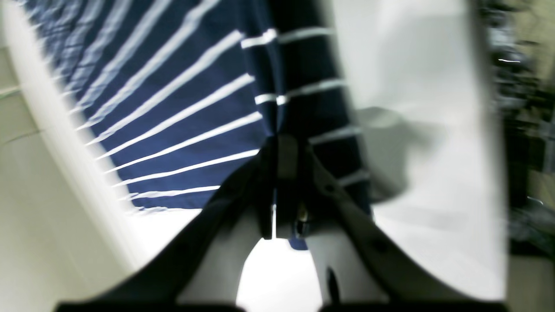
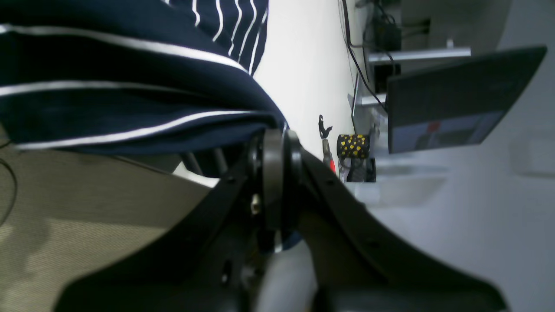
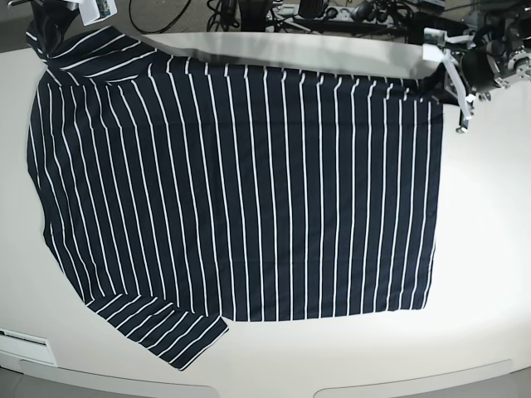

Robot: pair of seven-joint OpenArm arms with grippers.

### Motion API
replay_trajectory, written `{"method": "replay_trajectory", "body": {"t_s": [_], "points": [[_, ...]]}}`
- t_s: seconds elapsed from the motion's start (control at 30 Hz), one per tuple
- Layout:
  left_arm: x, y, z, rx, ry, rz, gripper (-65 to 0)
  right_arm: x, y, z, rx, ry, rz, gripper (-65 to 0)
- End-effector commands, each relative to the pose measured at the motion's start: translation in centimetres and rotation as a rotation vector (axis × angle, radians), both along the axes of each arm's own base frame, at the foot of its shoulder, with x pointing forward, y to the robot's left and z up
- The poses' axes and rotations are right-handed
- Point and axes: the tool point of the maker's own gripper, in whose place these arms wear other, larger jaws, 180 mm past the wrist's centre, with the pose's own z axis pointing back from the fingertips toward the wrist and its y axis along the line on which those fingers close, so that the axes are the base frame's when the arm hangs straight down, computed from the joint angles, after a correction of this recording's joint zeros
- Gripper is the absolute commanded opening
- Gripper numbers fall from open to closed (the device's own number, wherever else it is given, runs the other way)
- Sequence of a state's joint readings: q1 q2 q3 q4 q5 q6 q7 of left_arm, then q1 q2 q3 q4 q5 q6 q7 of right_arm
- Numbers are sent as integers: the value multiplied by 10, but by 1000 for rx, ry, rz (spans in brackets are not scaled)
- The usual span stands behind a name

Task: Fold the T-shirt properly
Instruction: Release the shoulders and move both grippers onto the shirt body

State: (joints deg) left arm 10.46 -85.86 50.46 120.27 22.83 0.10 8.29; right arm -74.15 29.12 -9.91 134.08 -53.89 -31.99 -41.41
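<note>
Here, the T-shirt [image 3: 241,191] lies spread across the white table [image 3: 489,232] in the base view, its white stripes running from the far edge toward the near edge. 1 short sleeve [image 3: 158,327] lies flat at the near left corner. The far edge of the garment is lifted at both upper corners.

The left gripper [image 1: 282,173] is clamped on a corner of the T-shirt [image 1: 182,108]. In the left wrist view, the 2 jaws meet with a fold of striped fabric pinched between them, and the cloth fans out upward and to the left from the pinch point. This view is heavily blurred. In the base view, the left gripper [image 3: 440,70] sits at the far right corner of the garment, next to the table's far edge.

The right gripper [image 2: 275,173] is likewise closed on fabric. In the right wrist view, the jaws press together, and a thick fold of the T-shirt [image 2: 130,78] bunches over the pinch and extends to the left. In the base view, the right arm [image 3: 58,10] is only partly visible at the far left corner, where the other sleeve [image 3: 87,46] is raised.

A dark monitor [image 2: 455,95] appears beyond the table in the right wrist view.
</note>
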Motion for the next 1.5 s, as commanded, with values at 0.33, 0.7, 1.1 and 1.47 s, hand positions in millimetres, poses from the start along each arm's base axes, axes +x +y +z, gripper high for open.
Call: {"method": "replay_trajectory", "body": {"t_s": [0.33,0.7,1.1,1.47], "points": [[44,-16,27,-45,-311,28,-650,57,25,11,43,-112,218,-650],[91,-25,42,-97,-461,89,-650,111,50,14,193,-188,325,-650],[107,-23,46,-106,-500,114,-650,161,57,41,193,-270,467,-650],[120,-11,49,-132,-575,183,-650,195,31,6,245,-221,410,-650]]}}
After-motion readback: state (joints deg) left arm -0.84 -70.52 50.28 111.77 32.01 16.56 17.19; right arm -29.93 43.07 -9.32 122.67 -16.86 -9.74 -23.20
